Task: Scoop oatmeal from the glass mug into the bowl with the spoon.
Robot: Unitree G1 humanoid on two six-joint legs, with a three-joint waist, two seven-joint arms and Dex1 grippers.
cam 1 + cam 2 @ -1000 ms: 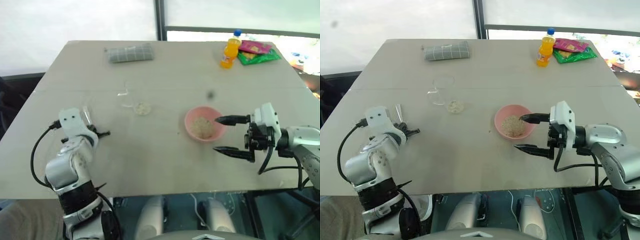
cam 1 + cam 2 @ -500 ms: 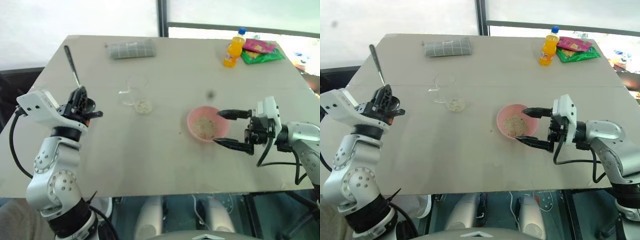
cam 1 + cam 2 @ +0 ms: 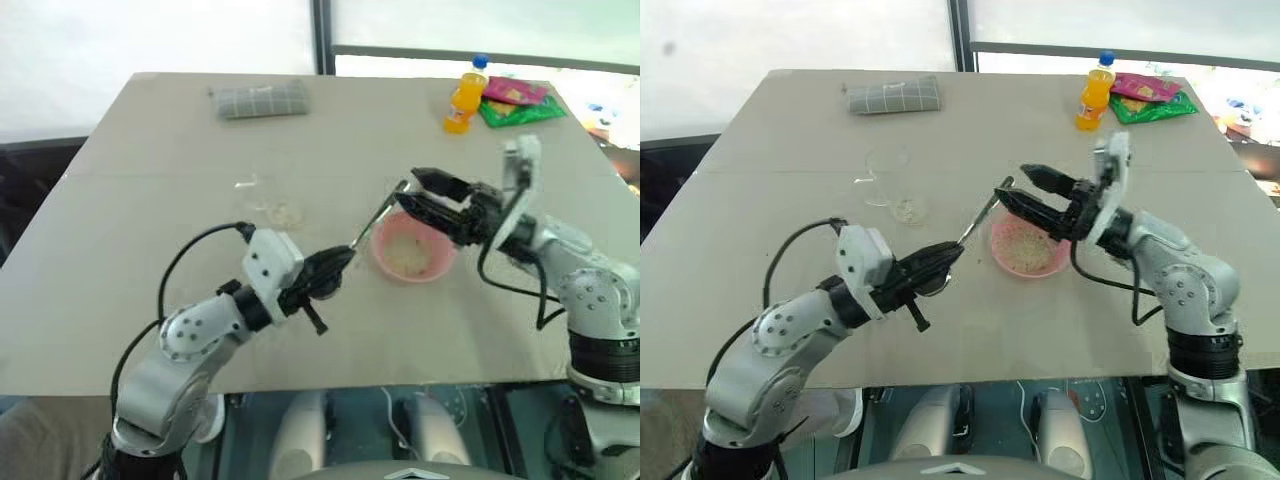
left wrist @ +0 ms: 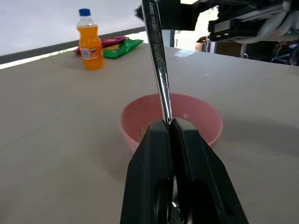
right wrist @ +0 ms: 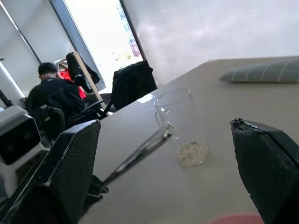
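Note:
My left gripper [image 3: 338, 264] is shut on the silver spoon [image 3: 378, 217], which slants up toward the right arm; the grip is also plain in the left wrist view, on the spoon [image 4: 158, 60]. The right gripper [image 3: 1012, 182] stands open above the pink bowl [image 3: 1030, 274], its fingers on either side of the spoon's free end. I cannot tell whether they touch it. Pale oatmeal [image 3: 408, 255] lies in the bowl. The clear glass mug [image 5: 180, 126] stands upright further left, with a little oatmeal [image 5: 192, 153] at its bottom.
An orange drink bottle [image 3: 463, 97] and snack packets [image 3: 515, 103] sit at the table's far right corner. A grey folded cloth [image 3: 262, 100] lies at the far left. A person [image 5: 51, 88] sits in the background beyond the table.
The left arm swung in from the table's left side to the centre, tipping the spoon from upright to slanting at the bowl. The right gripper rose and turned toward the spoon's end.

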